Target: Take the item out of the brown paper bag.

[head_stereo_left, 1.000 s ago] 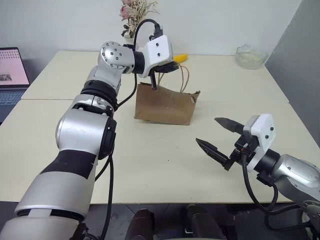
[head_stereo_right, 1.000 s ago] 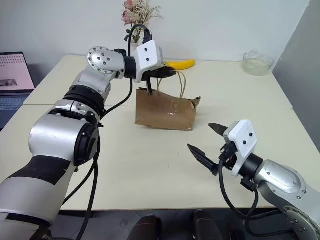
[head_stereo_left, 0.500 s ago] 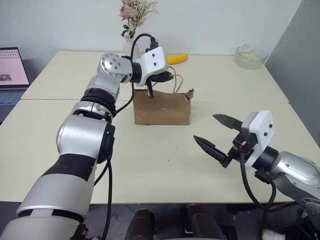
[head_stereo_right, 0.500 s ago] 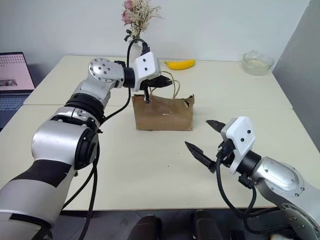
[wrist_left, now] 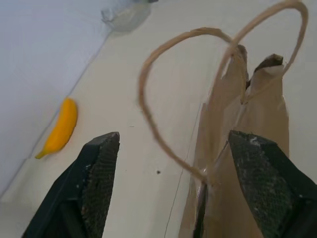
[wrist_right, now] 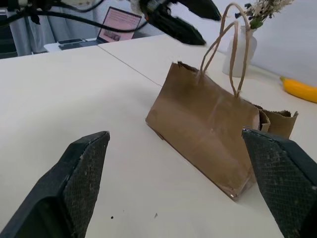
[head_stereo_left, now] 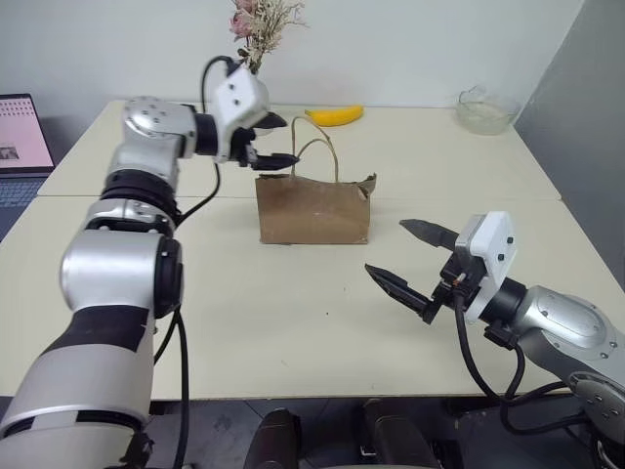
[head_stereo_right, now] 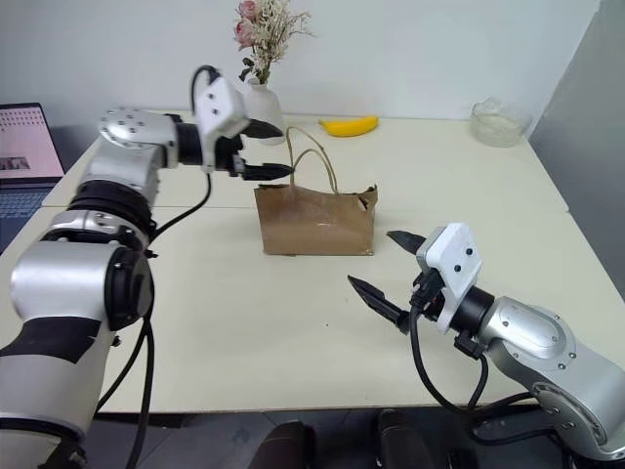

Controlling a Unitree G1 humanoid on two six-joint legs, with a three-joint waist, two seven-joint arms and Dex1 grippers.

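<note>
**Left claw off the bag handles, bag standing on its own**

Left eye view: the brown paper bag [head_stereo_left: 313, 207] stands upright on the desk [head_stereo_left: 293, 313], both loop handles now free and arched above its mouth. A second ago it hung tilted with its base lifted; now it sits flat. The left claw [head_stereo_left: 276, 140], earlier pinched shut over the bag's top, has swung away to the left and spread its fingers, empty, just beside the handles. The right claw [head_stereo_left: 410, 259] hovers wide open, near the bag, much as before. The item is hidden; I cannot tell whether it lies inside the bag. A banana [head_stereo_left: 333, 115] lies behind.

Left wrist view: the open fingers frame one handle [wrist_left: 163, 89] and the bag's top edge, touching neither.

Right wrist view: between the spread fingers stands the bag, the left claw above it.
</note>
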